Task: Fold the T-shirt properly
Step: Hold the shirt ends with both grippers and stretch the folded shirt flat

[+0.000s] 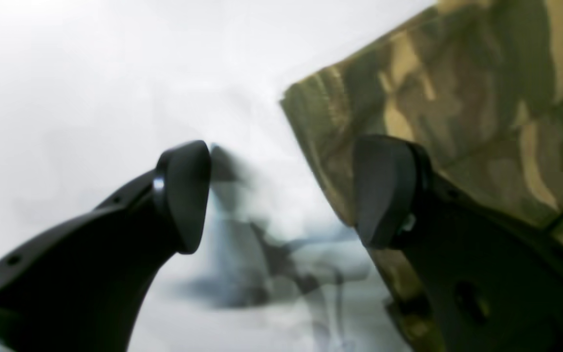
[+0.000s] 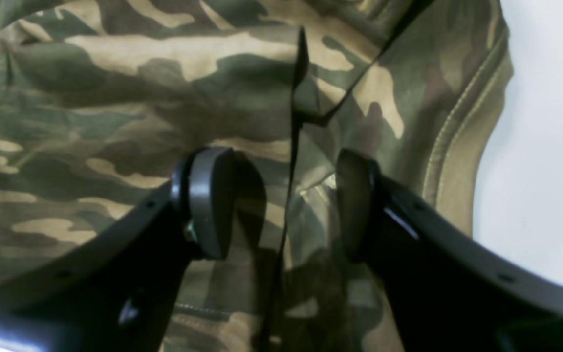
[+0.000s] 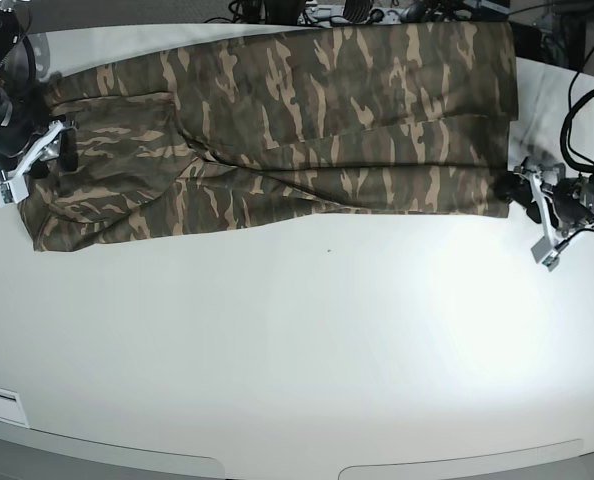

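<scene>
Camouflage cloth of the T-shirt (image 3: 287, 120) lies folded along the table's (image 3: 297, 350) far edge, and with the left claw (image 1: 281, 195) and right claw (image 2: 286, 200) both spread wide and empty, those 2 loose ends could slip unfolded.

My base camera looks steeply down from above on the whole white table (image 3: 297, 340), with the shirt (image 3: 307, 110) stretched along its far side and my arms at either edge. My left wrist camera sits just behind my left gripper (image 1: 281, 195), very near the cloth, facing past the fingers at one straight edge of the shirt (image 1: 482, 107) and the bare table (image 1: 91, 73); it shares the base view's right end. My right wrist camera looks along my right gripper (image 2: 286, 205), close over the shirt (image 2: 115, 98), which nearly fills the view, sharing the base view's left end.
</scene>
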Action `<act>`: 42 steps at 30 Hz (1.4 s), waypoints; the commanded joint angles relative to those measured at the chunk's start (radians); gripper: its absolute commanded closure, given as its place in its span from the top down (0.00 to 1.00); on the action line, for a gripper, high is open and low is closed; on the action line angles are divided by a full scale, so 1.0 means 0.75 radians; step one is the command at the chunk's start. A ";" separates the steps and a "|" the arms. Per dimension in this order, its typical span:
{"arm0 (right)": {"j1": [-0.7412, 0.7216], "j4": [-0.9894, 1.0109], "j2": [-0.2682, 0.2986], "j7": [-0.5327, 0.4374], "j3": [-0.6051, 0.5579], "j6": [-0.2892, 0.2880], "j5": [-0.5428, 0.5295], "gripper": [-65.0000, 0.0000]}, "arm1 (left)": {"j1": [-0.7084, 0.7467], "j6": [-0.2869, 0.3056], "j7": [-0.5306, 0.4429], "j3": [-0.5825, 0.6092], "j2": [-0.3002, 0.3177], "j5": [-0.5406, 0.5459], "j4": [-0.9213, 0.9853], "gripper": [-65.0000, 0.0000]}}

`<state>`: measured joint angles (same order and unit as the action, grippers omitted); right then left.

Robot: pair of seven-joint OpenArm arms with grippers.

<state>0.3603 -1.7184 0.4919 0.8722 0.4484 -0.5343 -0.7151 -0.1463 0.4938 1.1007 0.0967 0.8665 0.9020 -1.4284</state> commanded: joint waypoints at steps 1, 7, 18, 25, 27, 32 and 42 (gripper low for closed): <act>-0.007 -0.018 0.025 -0.025 0.013 -0.001 -0.013 0.54 | -0.023 0.004 -0.001 -0.036 0.029 0.051 -0.028 0.70; -0.007 -0.018 0.024 -0.023 0.013 0.001 -0.012 0.54 | -0.023 0.068 0.096 -0.306 -0.080 0.277 -0.053 0.70; -0.007 -0.018 0.024 -0.018 0.013 0.001 -0.012 0.54 | 0.152 0.190 0.245 -0.583 -0.160 0.549 -0.052 0.70; -0.008 -0.018 0.024 -0.011 0.013 0.000 -0.014 0.54 | 0.262 0.181 0.173 -0.584 -0.245 0.468 -0.052 0.70; -0.007 -0.018 0.024 -0.010 0.013 0.000 -0.013 0.54 | 0.261 0.187 0.173 -0.584 -0.283 0.468 -0.052 0.70; -0.007 -0.018 0.024 0.006 0.013 0.001 -0.013 0.54 | 0.261 0.216 0.168 -0.584 -0.364 0.443 -0.052 0.70; -0.007 -0.018 0.024 0.005 0.013 0.000 -0.013 0.54 | 0.261 0.160 0.062 -0.657 -0.380 0.279 -0.053 0.70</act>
<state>0.3603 -1.7184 0.4896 0.8944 0.4484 -0.5339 -0.7147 0.0589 0.6128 1.1664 -0.3859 0.5598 1.0985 -1.4540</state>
